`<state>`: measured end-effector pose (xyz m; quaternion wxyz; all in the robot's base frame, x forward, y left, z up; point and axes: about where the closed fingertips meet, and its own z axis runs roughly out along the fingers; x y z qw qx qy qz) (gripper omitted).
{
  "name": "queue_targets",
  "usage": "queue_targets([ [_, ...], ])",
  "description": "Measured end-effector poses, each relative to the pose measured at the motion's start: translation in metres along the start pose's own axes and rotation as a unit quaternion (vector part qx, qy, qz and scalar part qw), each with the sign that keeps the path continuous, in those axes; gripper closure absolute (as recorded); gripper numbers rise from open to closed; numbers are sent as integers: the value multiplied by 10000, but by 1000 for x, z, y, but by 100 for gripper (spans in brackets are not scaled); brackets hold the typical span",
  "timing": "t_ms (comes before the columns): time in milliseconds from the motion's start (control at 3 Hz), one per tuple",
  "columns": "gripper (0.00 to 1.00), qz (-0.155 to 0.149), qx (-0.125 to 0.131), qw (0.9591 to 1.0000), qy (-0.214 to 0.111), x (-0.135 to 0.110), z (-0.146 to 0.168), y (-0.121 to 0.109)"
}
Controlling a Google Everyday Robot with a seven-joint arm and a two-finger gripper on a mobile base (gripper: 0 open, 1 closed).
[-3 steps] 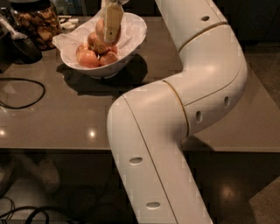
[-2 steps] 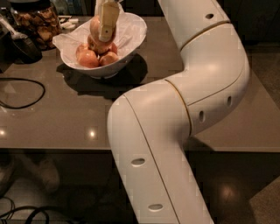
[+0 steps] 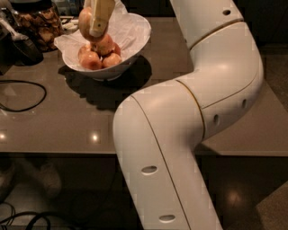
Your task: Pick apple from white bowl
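Glass jar (image 3: 41, 24) of brown snacks stands at the upper left of the frame, just beside the white bowl (image 3: 131, 55) and apart from the working zone. It plays no part in the task.

At the upper centre-left, the gripper (image 3: 92, 27) hangs directly over the bowl, pointing downward. One tan finger (image 3: 101, 12) crosses the front of the apple (image 3: 83, 18); the opposing finger is hidden behind the fruit. The apple sits above the fruit below it with no other visible support, so the gripper is judged to be clamped on the apple. The top-down approach suits the bowl, whose slanted rim blocks access from the side.

Below the gripper, the remaining apples (image 3: 92, 59) rest close together in the bowl on crumpled white paper (image 3: 129, 28). The held apple is close above them, possibly touching the topmost one.

The bowl rests on the grey-brown tabletop (image 3: 67, 121), casting a dark shadow forward.

To the right, the white arm (image 3: 216, 90) bends through the frame and reaches back toward the bowl from above.

The grasp appears made; extraction clear of the rim is not yet complete.
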<state>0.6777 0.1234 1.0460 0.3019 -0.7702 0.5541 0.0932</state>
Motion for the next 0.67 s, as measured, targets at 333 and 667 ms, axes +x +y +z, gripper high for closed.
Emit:
queue_targets([
  [333,100,-4,79,9998,-176,-30,-29,10],
  [667,100,-4,95,9998,-182,-32,-32,10],
])
